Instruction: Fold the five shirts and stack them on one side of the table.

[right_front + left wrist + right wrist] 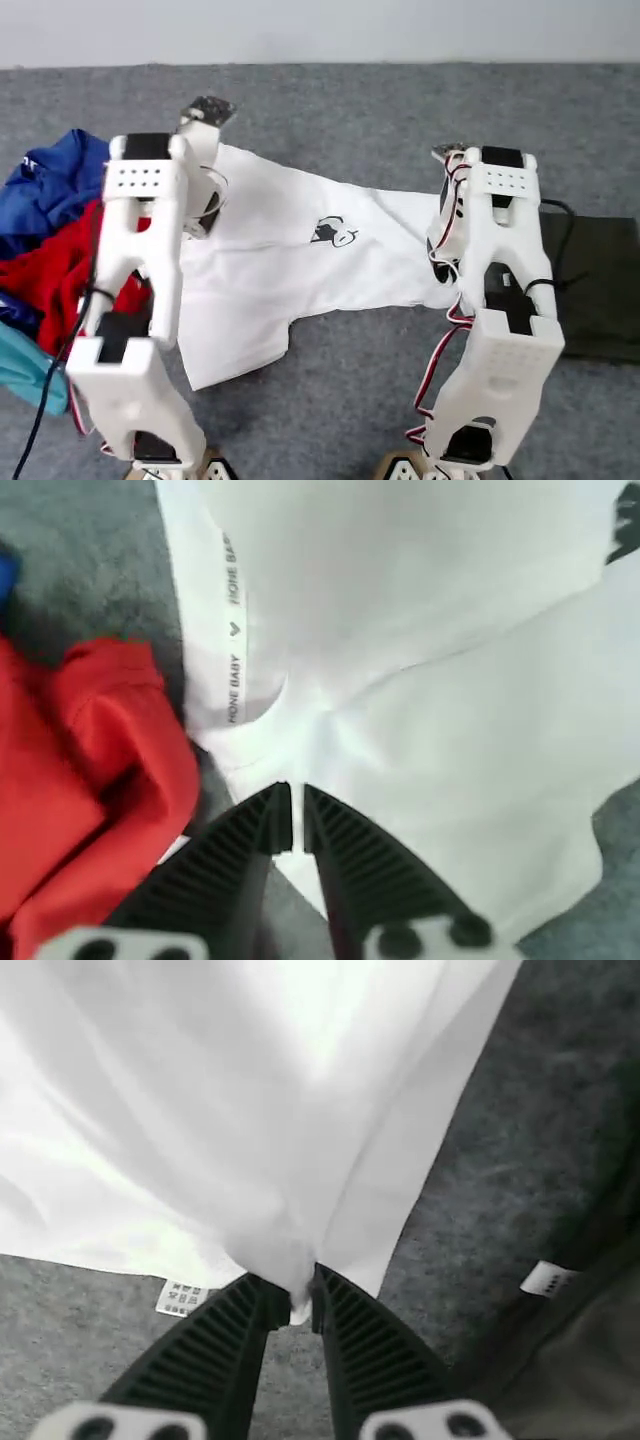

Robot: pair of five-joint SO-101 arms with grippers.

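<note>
Both arm bases sit at the near edge of the grey bench (350,400), left arm (130,300) and right arm (495,300) side by side, both stretched away from the bases.

Near left: teal shirt (20,365) at the edge of the bench, bottom of a loose pile.

White shirt (300,270) lies mid-bench and spans the gap between the two arms. One loose corner hangs toward the near side, just beside the left arm. Small dark print (337,233) on the chest, facing up.

Left pincer (293,815): narrow, tips nearly together, with nothing between them, above the white shirt. The pincer is close to the collar band (232,630), which carries printed lettering. Red cloth lies just beside this pincer.

Right pincer (292,1300): clamped on the white shirt's right-hand edge. The fabric bunches into folds at the tips. A care label (180,1297) lies on the bench just beside it.

Red shirt (40,270) is crumpled left of the left arm, touching the white shirt's edge. Blue shirt (50,185) lies beyond it, farther back in the same pile.

Right side: dark folded garment (595,290) lies flat at the bench edge, partly under the right arm, with a small white tag (547,1278) on it. It sits just beside the white shirt; I cannot tell whether they touch.

Far: pale wall (320,30) beyond the bench.
</note>
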